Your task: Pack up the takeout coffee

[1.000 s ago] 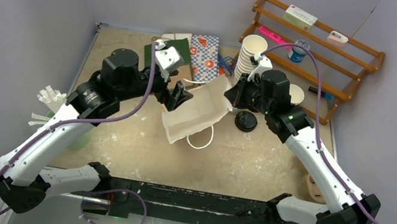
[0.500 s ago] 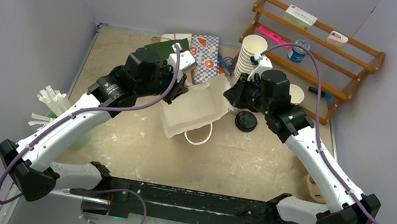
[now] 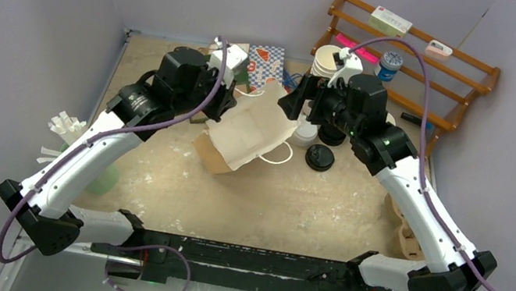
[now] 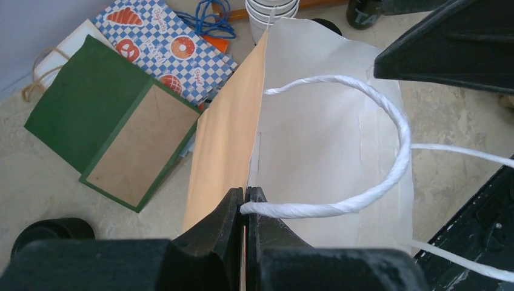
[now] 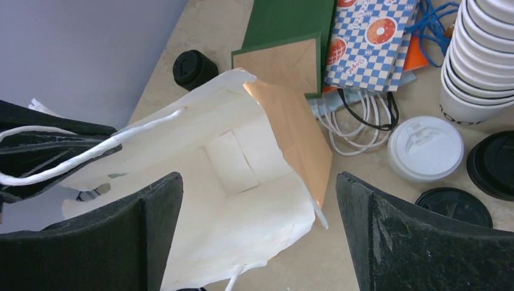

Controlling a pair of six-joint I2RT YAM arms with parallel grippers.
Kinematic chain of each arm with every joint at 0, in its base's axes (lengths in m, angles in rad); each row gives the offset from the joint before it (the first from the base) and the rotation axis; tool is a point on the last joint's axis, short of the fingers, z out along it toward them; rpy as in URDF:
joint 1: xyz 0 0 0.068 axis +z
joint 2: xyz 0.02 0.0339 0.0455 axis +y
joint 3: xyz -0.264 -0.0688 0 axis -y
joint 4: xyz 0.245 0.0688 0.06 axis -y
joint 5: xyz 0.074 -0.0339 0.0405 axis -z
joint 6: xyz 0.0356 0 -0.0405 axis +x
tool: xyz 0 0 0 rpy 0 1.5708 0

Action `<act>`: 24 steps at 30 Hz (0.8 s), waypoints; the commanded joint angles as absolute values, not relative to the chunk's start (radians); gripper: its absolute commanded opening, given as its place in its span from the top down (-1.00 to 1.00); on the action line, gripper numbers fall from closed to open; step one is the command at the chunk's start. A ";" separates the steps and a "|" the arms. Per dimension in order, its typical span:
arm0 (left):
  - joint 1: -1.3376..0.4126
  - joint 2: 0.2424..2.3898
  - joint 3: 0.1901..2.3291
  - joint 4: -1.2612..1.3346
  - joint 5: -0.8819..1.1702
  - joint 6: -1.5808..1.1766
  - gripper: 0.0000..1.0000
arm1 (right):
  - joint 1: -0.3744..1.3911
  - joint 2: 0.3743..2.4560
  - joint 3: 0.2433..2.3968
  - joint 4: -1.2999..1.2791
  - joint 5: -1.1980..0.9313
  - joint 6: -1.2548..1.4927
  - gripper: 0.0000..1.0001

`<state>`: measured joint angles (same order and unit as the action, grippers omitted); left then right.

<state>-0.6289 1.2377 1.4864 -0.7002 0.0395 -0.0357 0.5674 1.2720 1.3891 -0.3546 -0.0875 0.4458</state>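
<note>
A cream paper bag with white twisted handles is held tilted above the table's middle, its mouth open toward my right arm. My left gripper is shut on the bag's rim, where one handle is fixed. Just above the mouth, my right gripper hangs open with nothing between its fingers. In the right wrist view the bag's inside looks empty. Loose white and black cup lids lie just right of the bag.
Another black lid lies in front of these lids. A tall stack of white cups and a wooden rack are behind them. A green bag and a blue checkered bag lie at the back. White straws stand far left.
My left gripper swung in to the bag and shut on its rim. My right gripper let go of the bag, opened wide and lifted back. The bag shifted left.
</note>
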 commanded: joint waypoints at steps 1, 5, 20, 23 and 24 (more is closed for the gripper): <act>-0.517 1.257 1.523 -0.736 0.137 -0.130 1.00 | 0.571 1.266 1.450 -0.365 -0.047 0.445 -0.97; -0.378 1.270 1.488 -0.711 0.297 -0.173 1.00 | 0.572 1.250 1.454 -0.374 -0.004 0.447 -0.97; -0.108 1.366 1.437 -0.618 0.396 -0.258 1.00 | 0.569 1.131 1.323 -0.491 0.278 0.528 -0.97; -0.075 1.370 1.436 -0.599 0.365 -0.263 0.93 | 0.567 1.118 1.290 -0.567 0.385 0.550 -0.97; -0.074 1.370 1.434 -0.597 0.361 -0.262 0.80 | 0.565 1.118 1.285 -0.598 0.419 0.561 -0.97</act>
